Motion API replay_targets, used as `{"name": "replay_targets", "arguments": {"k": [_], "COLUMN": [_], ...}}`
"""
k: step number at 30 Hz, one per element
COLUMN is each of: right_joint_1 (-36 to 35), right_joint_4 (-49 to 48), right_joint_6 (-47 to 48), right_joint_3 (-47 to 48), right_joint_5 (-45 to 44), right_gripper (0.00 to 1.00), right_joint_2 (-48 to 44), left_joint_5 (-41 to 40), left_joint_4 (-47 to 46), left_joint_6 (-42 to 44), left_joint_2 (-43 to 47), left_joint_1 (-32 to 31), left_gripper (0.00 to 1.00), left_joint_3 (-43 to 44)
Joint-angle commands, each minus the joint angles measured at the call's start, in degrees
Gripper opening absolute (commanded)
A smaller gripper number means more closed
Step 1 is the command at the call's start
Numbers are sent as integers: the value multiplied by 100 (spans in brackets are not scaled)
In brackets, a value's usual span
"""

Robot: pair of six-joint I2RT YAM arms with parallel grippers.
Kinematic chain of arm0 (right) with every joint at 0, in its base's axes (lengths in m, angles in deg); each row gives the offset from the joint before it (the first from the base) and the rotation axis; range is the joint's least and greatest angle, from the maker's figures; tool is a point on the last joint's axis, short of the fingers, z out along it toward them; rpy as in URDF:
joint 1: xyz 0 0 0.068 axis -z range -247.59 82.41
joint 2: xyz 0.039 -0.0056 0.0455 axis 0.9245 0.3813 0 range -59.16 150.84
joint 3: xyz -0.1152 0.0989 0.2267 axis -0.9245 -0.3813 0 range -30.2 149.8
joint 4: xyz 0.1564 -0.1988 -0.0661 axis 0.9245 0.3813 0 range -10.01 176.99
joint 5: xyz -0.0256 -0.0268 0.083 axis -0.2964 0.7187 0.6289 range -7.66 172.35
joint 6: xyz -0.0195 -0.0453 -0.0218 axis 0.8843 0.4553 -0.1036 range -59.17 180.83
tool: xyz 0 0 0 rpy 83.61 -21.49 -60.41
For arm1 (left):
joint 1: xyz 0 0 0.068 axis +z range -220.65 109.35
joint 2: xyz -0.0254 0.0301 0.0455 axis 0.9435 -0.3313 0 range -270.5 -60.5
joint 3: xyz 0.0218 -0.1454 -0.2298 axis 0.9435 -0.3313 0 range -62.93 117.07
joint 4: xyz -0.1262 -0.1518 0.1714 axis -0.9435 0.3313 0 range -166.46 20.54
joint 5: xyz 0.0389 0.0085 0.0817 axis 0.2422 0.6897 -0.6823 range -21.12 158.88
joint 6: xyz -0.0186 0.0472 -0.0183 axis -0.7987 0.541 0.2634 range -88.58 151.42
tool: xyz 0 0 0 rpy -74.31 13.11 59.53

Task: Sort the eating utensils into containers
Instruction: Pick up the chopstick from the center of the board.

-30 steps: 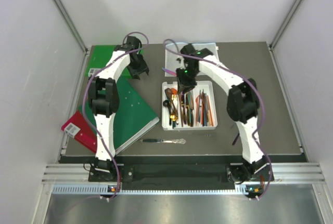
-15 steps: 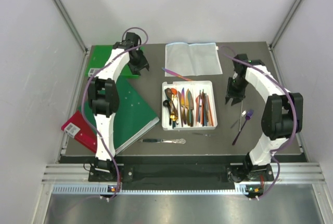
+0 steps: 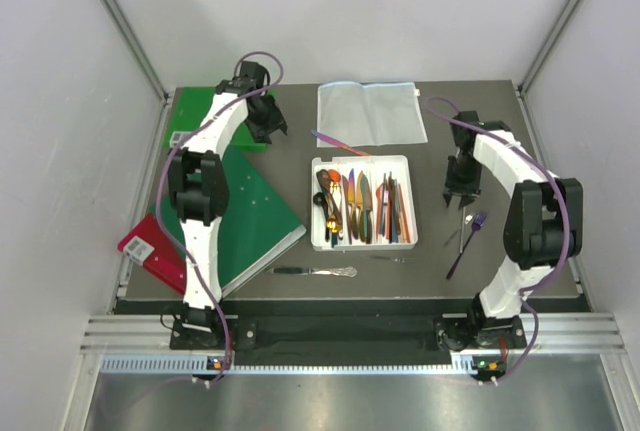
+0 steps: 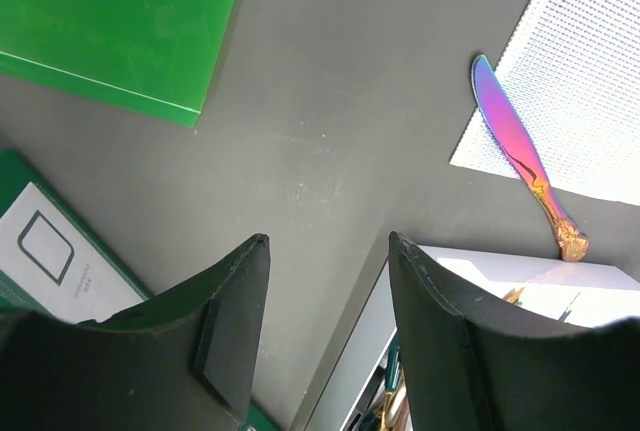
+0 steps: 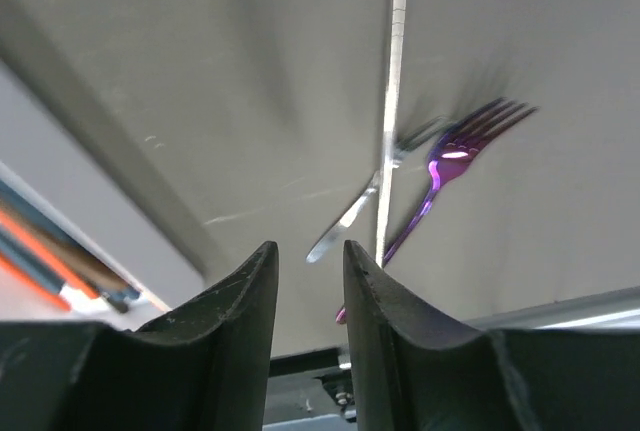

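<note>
The white tray (image 3: 362, 160) holds several utensils in its long compartments. My left gripper (image 3: 268, 132) is open and empty over bare table left of the tray (image 4: 470, 271). An iridescent knife (image 3: 335, 141) lies behind the tray, its blade on a mesh bag; it also shows in the left wrist view (image 4: 525, 156). My right gripper (image 3: 460, 195) hovers right of the tray, jaws a little apart and empty (image 5: 307, 246). Past it lie a purple fork (image 5: 450, 166), a slim silver stick (image 5: 392, 101) and a silver utensil (image 5: 345, 221). The fork (image 3: 465, 241) lies near the gripper. A silver knife (image 3: 315, 271) lies in front of the tray.
A white mesh bag (image 3: 370, 113) lies at the back. Green books (image 3: 250, 206) and a red one (image 3: 150, 248) lie on the left, one green corner in the left wrist view (image 4: 120, 21). A thin stick (image 3: 390, 258) lies by the tray's front edge.
My right arm has swung from over the tray's back edge to the right side of the table, then a little nearer the fork. The left gripper has barely moved.
</note>
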Motion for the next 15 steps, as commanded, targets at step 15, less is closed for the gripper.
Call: {"name": "replay_targets", "arguments": {"k": [15], "right_joint_1": [749], "right_joint_4": [-571], "right_joint_6": [323], "right_joint_3": [-220], "right_joint_5": [-278], "right_gripper": [34], "right_joint_2": [514], "left_joint_5": [140], "left_joint_4": [-35], "left_joint_6": [-46], "left_joint_2": [-224], "left_joint_1": [35], "left_gripper": [56], "left_joint_3": [230]}}
